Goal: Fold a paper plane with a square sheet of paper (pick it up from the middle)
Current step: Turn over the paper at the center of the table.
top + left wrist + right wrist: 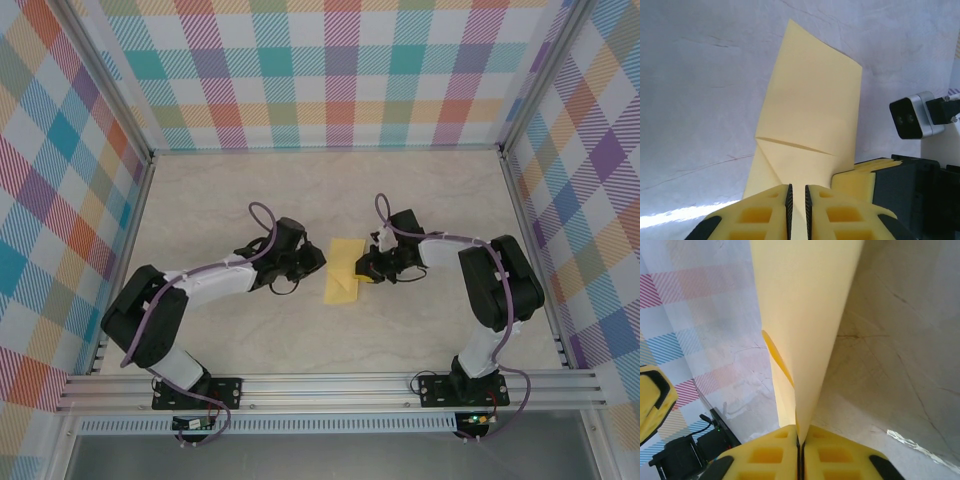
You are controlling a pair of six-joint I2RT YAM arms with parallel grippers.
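Paper sheet (343, 272): one, long axis near-to-far. Claws: two. Right claw (800, 434) clamped on it, left claw (797, 195) barely parted.

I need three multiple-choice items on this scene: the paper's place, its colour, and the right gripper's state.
1. Where is the paper? A) between the left gripper and the right gripper B) against the far wall C) on the front rail
2. What colour is it? A) white B) yellow C) blue
3. How is the right gripper? A) wide open B) shut on the paper C) shut on nothing
Key: 1 A, the top view shows it between them; 2 B, yellow in every view; 3 B, its fingers meet on the paper.
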